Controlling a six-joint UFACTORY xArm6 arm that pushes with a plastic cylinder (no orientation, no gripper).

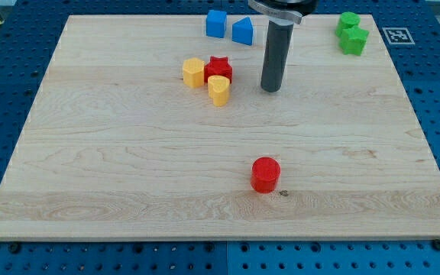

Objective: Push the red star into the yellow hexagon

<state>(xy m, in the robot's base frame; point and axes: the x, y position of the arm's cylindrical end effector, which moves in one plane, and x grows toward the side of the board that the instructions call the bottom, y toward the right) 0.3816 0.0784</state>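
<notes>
The red star [219,68] sits in the upper middle of the wooden board [128,153], touching the yellow hexagon [193,72] on its left. A yellow heart-shaped block [218,90] touches the star from below. My tip [271,89] is the lower end of the dark rod, standing to the right of the red star with a gap of about a block's width between them.
Two blue blocks [216,23] [242,31] lie near the top edge, left of the rod. Two green blocks [349,21] [354,40] lie at the top right. A red cylinder [265,174] stands in the lower middle.
</notes>
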